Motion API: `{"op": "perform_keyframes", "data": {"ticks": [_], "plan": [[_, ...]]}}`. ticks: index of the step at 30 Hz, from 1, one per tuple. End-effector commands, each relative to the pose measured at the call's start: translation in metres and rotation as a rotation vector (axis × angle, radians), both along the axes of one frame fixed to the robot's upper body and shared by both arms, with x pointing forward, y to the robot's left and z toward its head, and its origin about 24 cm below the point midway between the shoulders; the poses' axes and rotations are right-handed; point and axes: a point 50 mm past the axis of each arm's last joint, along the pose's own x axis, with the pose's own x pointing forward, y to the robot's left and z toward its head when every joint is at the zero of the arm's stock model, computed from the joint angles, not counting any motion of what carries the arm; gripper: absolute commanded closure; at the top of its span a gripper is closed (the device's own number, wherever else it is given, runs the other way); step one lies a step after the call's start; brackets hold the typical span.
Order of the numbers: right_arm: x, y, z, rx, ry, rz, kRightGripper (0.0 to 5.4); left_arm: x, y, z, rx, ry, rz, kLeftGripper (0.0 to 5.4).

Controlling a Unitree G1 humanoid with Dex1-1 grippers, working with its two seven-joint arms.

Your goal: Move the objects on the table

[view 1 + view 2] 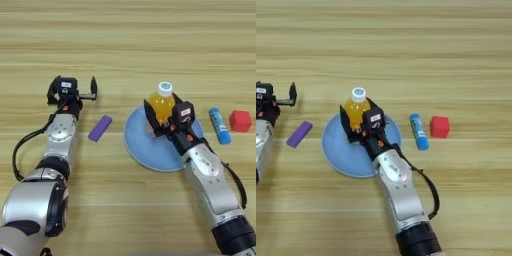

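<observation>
While the worktop (130,40) fills the view, the right gripper (161,116) grips the orange bottle (162,102) upright over the light-blue plate (137,142).
The left gripper (72,94) hovers with fingers spread, empty, near the purple bar (100,128); the glue stick (219,125) lies just beside the red cube (240,121), right of the plate.

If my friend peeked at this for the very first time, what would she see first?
Probably the orange bottle with its white cap, standing over the big blue plate in the middle, with the right gripper closed around it. Next, the bright red cube far right beside the blue glue stick. On the left, the purple bar lies near the open left gripper.
</observation>
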Motion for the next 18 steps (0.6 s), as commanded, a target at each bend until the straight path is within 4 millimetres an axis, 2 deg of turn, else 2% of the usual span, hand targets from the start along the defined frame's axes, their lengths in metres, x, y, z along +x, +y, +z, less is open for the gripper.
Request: {"op": "perform_keyframes", "data": {"ticks": [1,11,12,18], "plan": [[0.001,0.001,0.0,-0.007,-0.016,-0.012,1.88,0.002,-0.001,0.003,0.013,-0.016,-0.006,0.0],[0.0,-0.001,-0.016,-0.031,0.037,-0.021,1.88,0.002,-0.001,0.004,0.01,-0.016,-0.002,0.0],[0.001,-0.002,-0.016,-0.031,0.041,-0.024,1.59,0.002,-0.001,0.004,0.01,-0.016,-0.002,0.0],[0.001,-0.002,-0.018,-0.032,0.049,-0.024,0.81,0.002,-0.001,0.004,0.01,-0.016,-0.002,0.0]]}}
